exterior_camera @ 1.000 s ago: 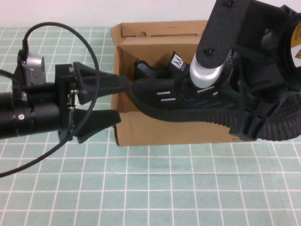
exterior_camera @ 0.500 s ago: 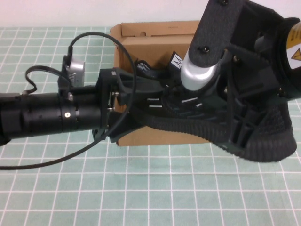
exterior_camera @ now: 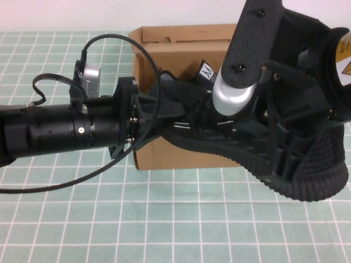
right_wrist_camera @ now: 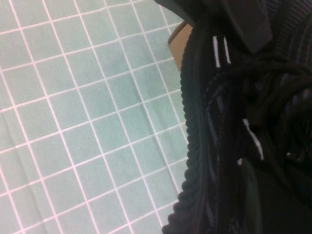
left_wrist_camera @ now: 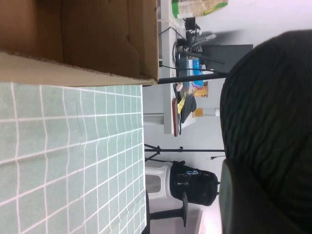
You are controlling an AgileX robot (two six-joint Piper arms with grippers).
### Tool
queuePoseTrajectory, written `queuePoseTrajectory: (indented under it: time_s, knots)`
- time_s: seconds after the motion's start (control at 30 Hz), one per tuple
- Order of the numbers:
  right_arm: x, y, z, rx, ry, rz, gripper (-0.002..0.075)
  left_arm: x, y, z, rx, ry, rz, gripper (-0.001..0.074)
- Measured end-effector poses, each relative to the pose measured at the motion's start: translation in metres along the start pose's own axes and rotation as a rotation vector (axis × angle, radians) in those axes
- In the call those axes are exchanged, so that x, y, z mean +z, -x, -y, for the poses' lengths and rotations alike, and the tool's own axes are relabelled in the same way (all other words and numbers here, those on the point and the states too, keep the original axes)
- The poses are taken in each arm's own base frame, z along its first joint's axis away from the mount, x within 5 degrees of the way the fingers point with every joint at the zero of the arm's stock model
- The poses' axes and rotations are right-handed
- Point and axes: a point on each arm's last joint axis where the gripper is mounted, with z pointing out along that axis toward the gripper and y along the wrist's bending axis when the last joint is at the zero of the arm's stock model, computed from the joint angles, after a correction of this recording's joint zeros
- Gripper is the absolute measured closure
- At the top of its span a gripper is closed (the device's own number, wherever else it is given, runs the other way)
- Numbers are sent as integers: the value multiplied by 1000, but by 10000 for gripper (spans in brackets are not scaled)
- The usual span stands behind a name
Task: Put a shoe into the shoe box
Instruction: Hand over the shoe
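A black knit shoe (exterior_camera: pixel 307 164) with a ribbed sole hangs tilted in front of the open cardboard shoe box (exterior_camera: pixel 181 38), toe toward the box's left front corner, heel low at the right. My right gripper (exterior_camera: pixel 269 137) is shut on the shoe's middle, by the laces (right_wrist_camera: pixel 263 97). My left gripper (exterior_camera: pixel 164 118) reaches in from the left, and its fingers clasp the toe, which fills the right side of the left wrist view (left_wrist_camera: pixel 268 107). The box wall (left_wrist_camera: pixel 78 34) shows beside it.
A second black shoe with a white logo on its tongue (exterior_camera: pixel 205 69) appears to lie inside the box. The green gridded mat (exterior_camera: pixel 164 219) spreads in front of the box. The right arm's body (exterior_camera: pixel 307 66) hides the box's right side.
My left gripper has moved right from beside the box and closed round the shoe's toe. The right gripper has tipped the shoe's heel lower.
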Motion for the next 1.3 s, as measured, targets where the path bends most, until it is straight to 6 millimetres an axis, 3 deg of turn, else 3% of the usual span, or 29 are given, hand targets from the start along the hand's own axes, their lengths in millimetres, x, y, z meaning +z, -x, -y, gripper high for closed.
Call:
queuePoseTrajectory:
  time_s: [0.07,0.23,0.33,0.47,0.67,0.87,0.97,1.13,1.3]
  knots:
    - [0,0,-2,10,18,-1,633,0,0,0,1,-2,-2,572]
    - [2,0,-8,114,89,-15,216,0,-3,-1,70,10,-31,573]
    - [3,-5,-10,168,100,-70,66,0,-3,-1,110,7,-31,573]
    - [1,-10,-11,289,105,-122,63,0,-2,-2,173,9,-27,573]
    - [-16,-19,-13,460,73,-58,64,0,1,-5,257,53,6,573]
    - [-18,-51,-19,711,-14,14,64,0,4,-8,323,82,23,573]
    - [-17,-66,-25,962,-8,117,64,0,5,-9,349,96,35,573]
    - [-6,-78,-34,1476,148,356,64,0,7,-11,384,120,52,573]
    - [15,-84,-39,1657,294,529,64,0,9,-12,394,132,67,574]
